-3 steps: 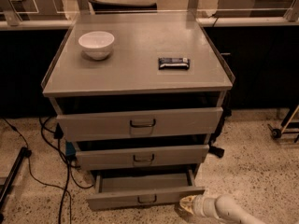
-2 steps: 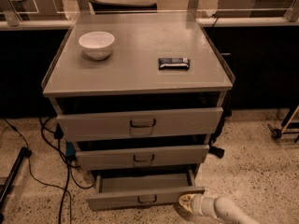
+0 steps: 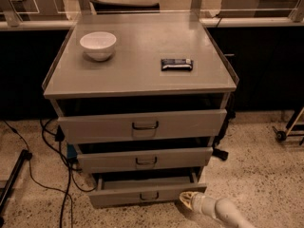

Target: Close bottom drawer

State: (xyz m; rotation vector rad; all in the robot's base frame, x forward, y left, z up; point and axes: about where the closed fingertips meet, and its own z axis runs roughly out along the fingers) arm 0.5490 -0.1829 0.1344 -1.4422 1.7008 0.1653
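Note:
The grey metal cabinet [image 3: 142, 75] has three drawers. The bottom drawer [image 3: 118, 194] is the narrowest and lowest one, with a small dark loop handle [image 3: 149, 195] at its centre. It is pulled out, and a dark gap shows behind its front. My gripper [image 3: 186, 199] is low at the bottom right, at the end of the white arm. Its tip is at the right end of the bottom drawer's front. The mid-width drawer [image 3: 145, 159] and the widest top drawer [image 3: 142, 125] stand above it.
A white bowl [image 3: 98, 45] and a dark snack bar [image 3: 176, 64] lie on the cabinet top. Black cables [image 3: 47, 175] trail on the speckled floor at the left. A dark stand leg [image 3: 12, 186] is at far left. A wheeled frame [image 3: 287, 129] is at right.

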